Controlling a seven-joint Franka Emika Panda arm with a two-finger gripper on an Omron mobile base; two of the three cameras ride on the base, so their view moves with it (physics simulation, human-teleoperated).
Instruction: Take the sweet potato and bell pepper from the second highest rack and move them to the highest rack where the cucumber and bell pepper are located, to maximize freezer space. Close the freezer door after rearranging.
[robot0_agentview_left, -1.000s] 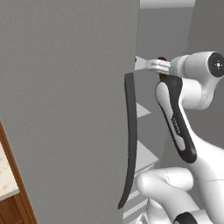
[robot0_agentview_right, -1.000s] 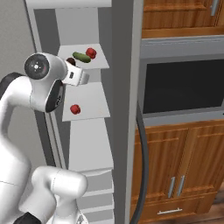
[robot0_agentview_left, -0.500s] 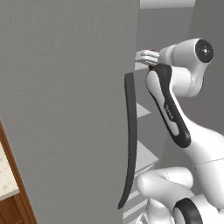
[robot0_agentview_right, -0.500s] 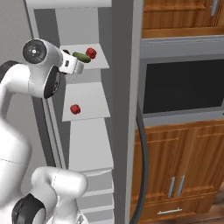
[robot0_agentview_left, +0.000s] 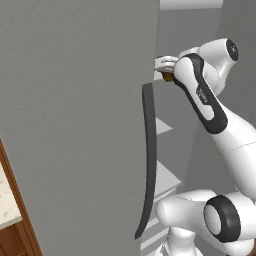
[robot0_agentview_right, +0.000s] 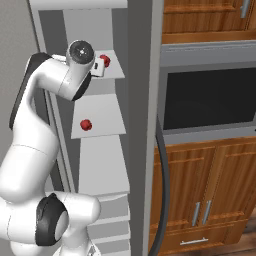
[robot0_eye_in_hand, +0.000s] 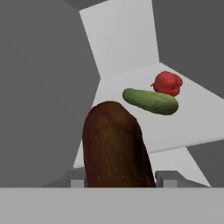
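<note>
In the hand view my gripper (robot0_eye_in_hand: 122, 179) is shut on the sweet potato (robot0_eye_in_hand: 116, 144), a dark brown lump that stands between the fingers. Just beyond it lies the highest rack (robot0_eye_in_hand: 194, 116) with the green cucumber (robot0_eye_in_hand: 151, 100) and a red bell pepper (robot0_eye_in_hand: 167, 83). From the left base view, the hand (robot0_agentview_left: 165, 64) reaches into the freezer past the open freezer door (robot0_agentview_left: 75, 125), with a sliver of sweet potato (robot0_agentview_left: 169, 77) under it. On the second highest rack (robot0_agentview_right: 107, 117) sits another red bell pepper (robot0_agentview_right: 86, 124). The top-rack bell pepper (robot0_agentview_right: 105, 60) shows beside my wrist.
The door's long dark handle (robot0_agentview_left: 148, 160) hangs close to my forearm. A wall oven (robot0_agentview_right: 210, 100) and wooden cabinets (robot0_agentview_right: 200, 190) stand right of the freezer. Lower pale shelves (robot0_agentview_right: 102, 170) sit below the two racks, and my own arm stands before the freezer's left side.
The hand has risen from between the two racks to the level of the highest rack and moved inward, carrying the sweet potato. The pepper on the second rack has stayed put.
</note>
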